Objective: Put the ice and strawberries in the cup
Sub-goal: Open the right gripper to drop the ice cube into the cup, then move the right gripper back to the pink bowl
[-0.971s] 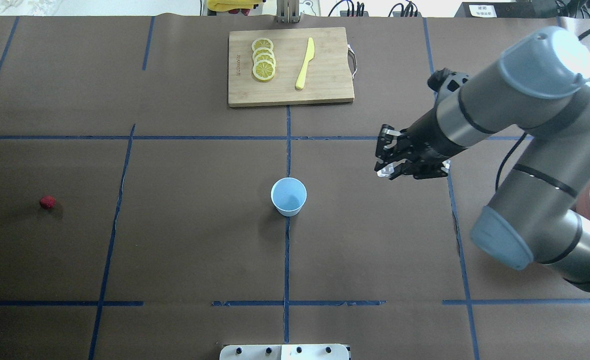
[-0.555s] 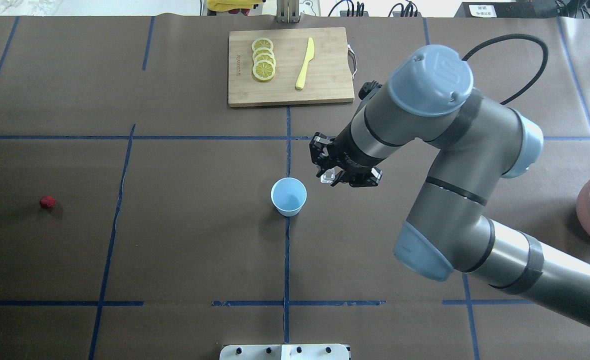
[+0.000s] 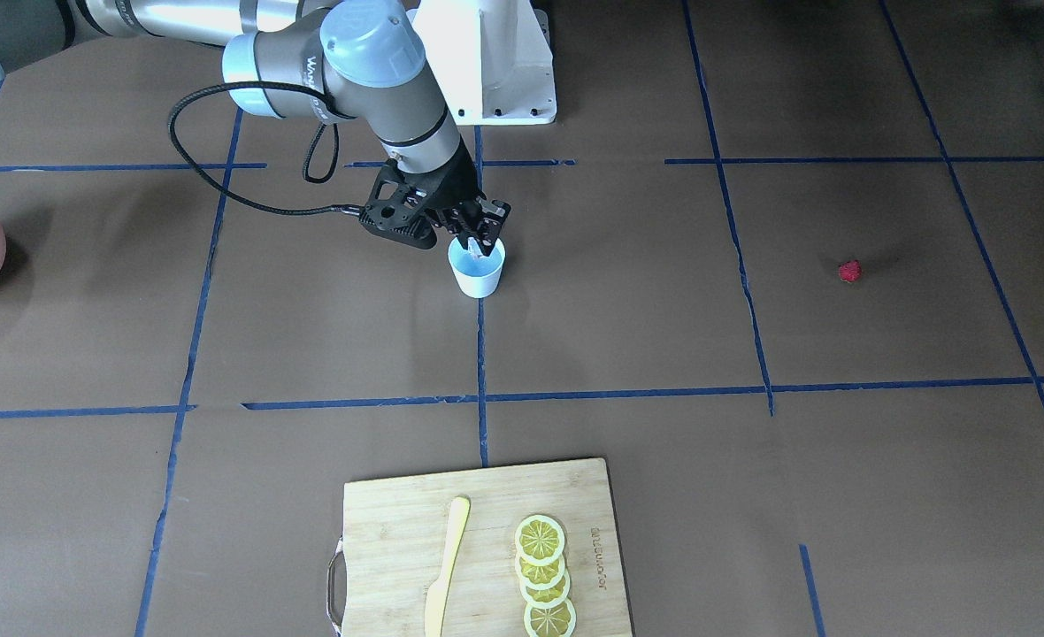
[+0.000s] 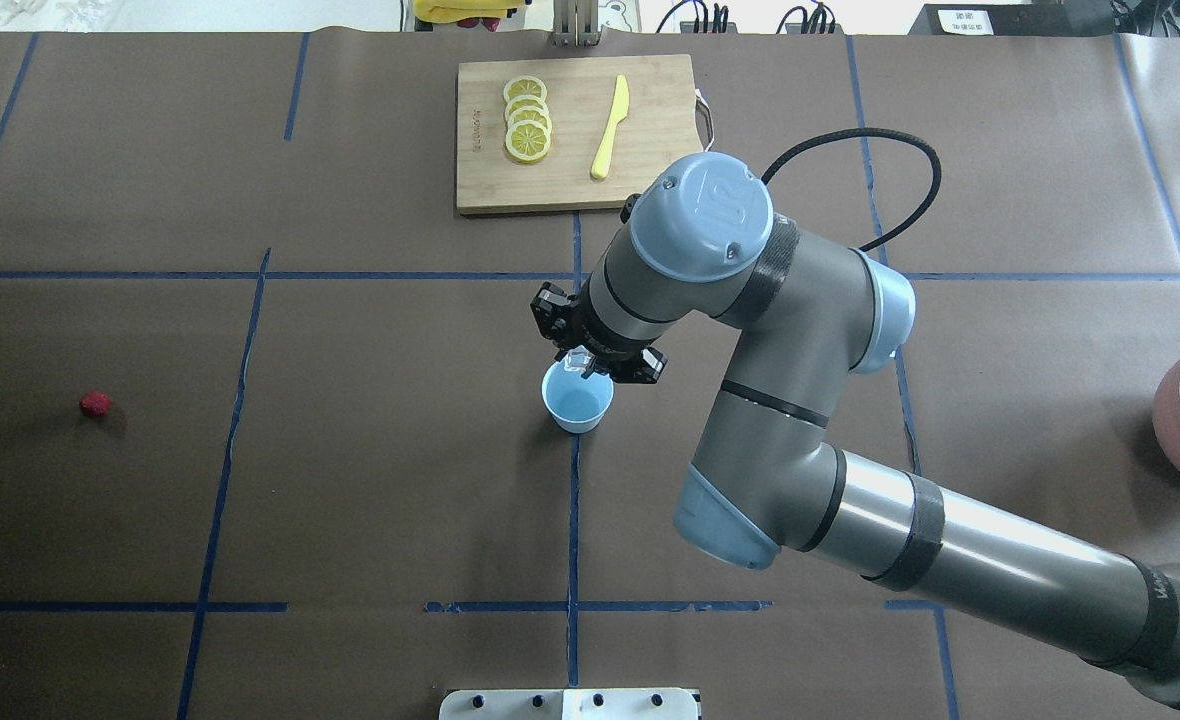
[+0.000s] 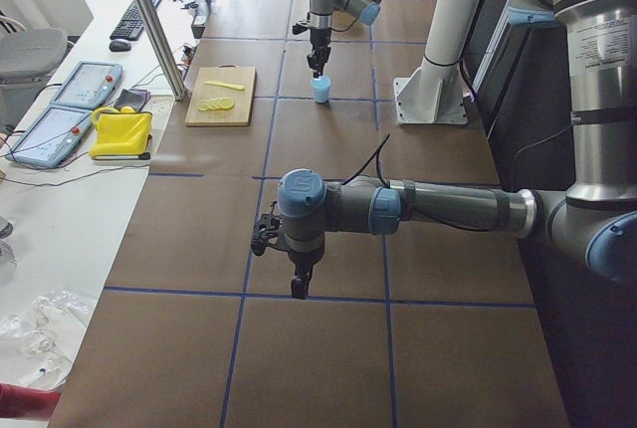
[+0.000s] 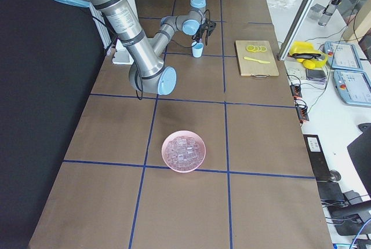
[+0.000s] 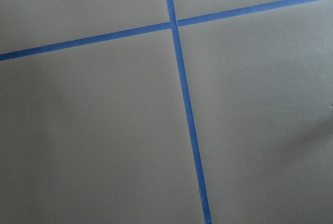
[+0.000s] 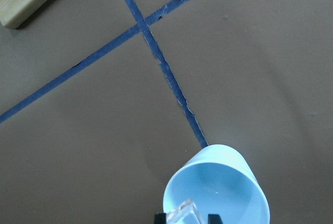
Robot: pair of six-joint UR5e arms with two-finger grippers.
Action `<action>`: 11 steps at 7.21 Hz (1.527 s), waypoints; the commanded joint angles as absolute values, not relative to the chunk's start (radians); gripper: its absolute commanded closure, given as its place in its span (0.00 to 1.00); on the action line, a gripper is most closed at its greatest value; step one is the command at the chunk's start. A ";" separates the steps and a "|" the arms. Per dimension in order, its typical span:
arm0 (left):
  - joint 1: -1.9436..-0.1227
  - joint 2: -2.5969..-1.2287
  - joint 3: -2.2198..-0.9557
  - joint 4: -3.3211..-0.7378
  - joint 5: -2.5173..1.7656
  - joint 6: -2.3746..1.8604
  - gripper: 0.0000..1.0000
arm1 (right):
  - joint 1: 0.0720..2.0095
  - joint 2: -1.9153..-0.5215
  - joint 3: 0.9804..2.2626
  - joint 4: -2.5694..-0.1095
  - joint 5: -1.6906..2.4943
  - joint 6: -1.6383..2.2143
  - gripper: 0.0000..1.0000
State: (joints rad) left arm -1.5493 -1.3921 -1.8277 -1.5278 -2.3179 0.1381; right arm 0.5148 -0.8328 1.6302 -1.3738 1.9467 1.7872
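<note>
So far the cup looks empty — right claw pinches an ice cube above it; strawberry untouched, far left.

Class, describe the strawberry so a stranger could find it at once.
On the brown table with blue tape lines, start at the central cup and look far toward the robot's left. The strawberry lies alone there, the only small red lump.

Bright, even overhead light; faint soft shadow beside cup; sharp.
</note>
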 commanded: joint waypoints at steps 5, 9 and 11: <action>-1.549 -1.391 -1.830 -1.528 -2.318 0.138 0.00 | 0.660 -1.030 1.834 -1.408 2.076 1.748 0.29; -1.549 -1.390 -1.833 -1.528 -2.318 0.138 0.00 | 0.978 -1.559 2.081 -1.408 2.236 1.100 0.18; -1.549 -1.372 -1.845 -1.528 -2.318 0.140 0.00 | 1.116 -1.733 2.066 -1.402 2.261 0.691 0.17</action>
